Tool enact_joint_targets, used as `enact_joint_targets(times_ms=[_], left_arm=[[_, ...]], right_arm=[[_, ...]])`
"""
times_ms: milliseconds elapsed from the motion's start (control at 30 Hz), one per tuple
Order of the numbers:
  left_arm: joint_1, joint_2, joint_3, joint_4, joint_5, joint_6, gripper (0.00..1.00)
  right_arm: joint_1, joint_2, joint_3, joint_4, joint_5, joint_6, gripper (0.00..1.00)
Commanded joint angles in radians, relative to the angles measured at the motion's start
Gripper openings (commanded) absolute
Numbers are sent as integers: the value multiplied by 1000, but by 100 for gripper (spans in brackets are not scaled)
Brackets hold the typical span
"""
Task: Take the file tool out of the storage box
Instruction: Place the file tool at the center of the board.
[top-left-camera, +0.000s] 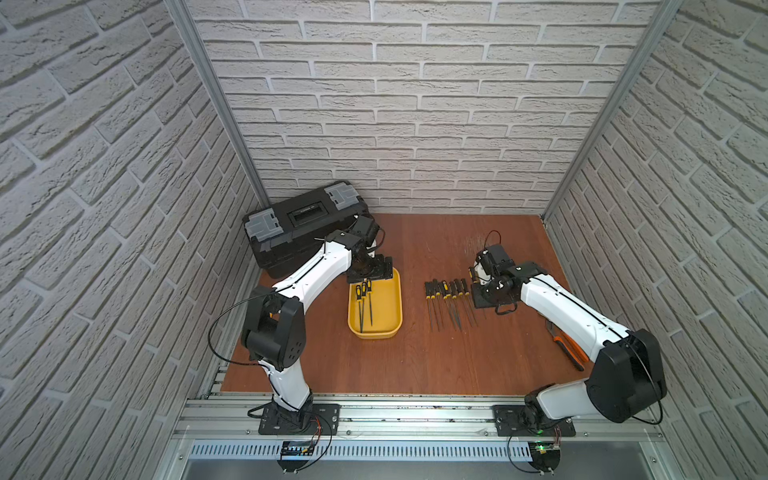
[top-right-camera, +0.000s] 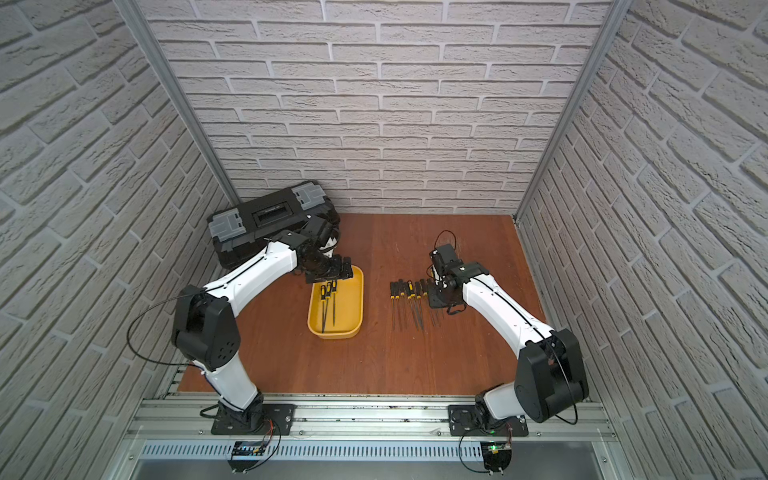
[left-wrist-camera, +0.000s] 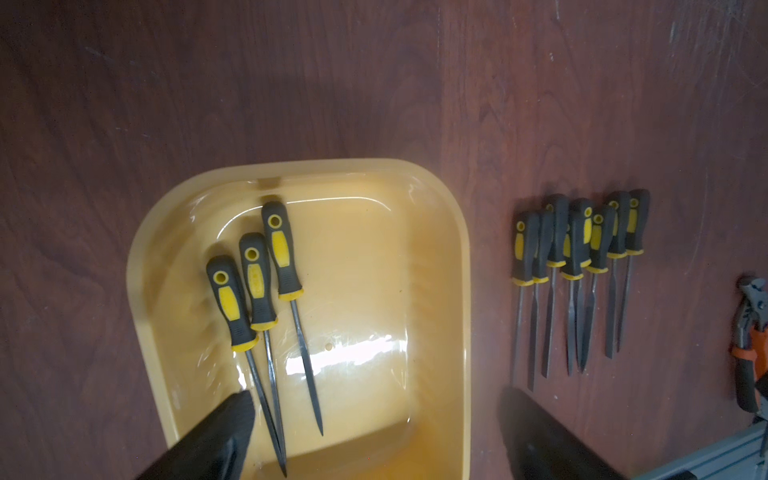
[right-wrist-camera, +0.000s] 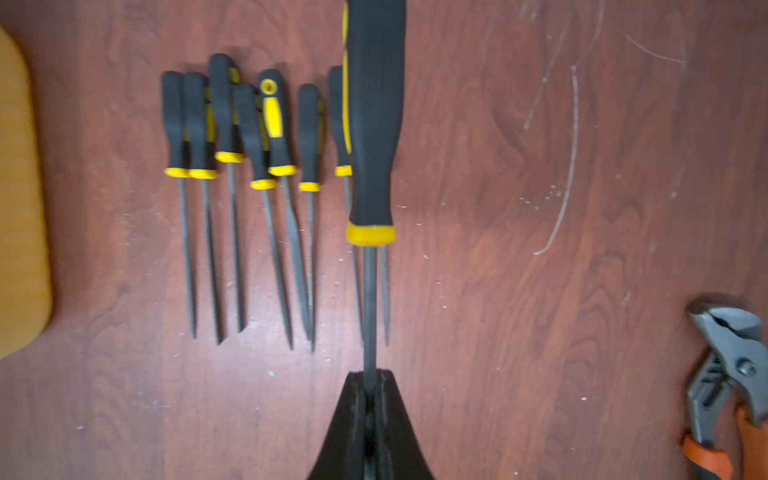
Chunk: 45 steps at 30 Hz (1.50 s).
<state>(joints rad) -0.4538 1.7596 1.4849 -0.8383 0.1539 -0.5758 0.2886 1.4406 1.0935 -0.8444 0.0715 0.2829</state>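
— What is the left gripper (left-wrist-camera: 378, 397) doing?
— It is hanging spread wide and empty over the shallow yellow plastic storage box (top-left-camera: 376, 333), where three black-and-yellow-handled steel files (left-wrist-camera: 262, 286) are lying side by side.
— And the right gripper (right-wrist-camera: 370, 376)?
— It is pinching another black-handled file tool (right-wrist-camera: 374, 124) by its shaft, above the row of files (top-left-camera: 446, 296) lying on the brown wooden table (top-left-camera: 415, 357).

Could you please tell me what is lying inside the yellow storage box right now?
Three black-and-yellow-handled files lie in the storage box; nothing else shows. The open left gripper covers one corner of its floor.
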Motion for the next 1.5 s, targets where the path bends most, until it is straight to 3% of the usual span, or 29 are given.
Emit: enact_joint_targets(times_ms=[0, 467, 1467], left_arm=[[-3, -1, -24, -4, -18, 17, 97], [-6, -26, -70, 21, -18, 14, 97], [-26, -35, -106, 26, -33, -2, 96]], right_arm=[[-31, 23, -17, 15, 1, -42, 3], [-92, 158, -21, 89, -74, -96, 3], [-71, 301, -83, 200, 1, -59, 3]])
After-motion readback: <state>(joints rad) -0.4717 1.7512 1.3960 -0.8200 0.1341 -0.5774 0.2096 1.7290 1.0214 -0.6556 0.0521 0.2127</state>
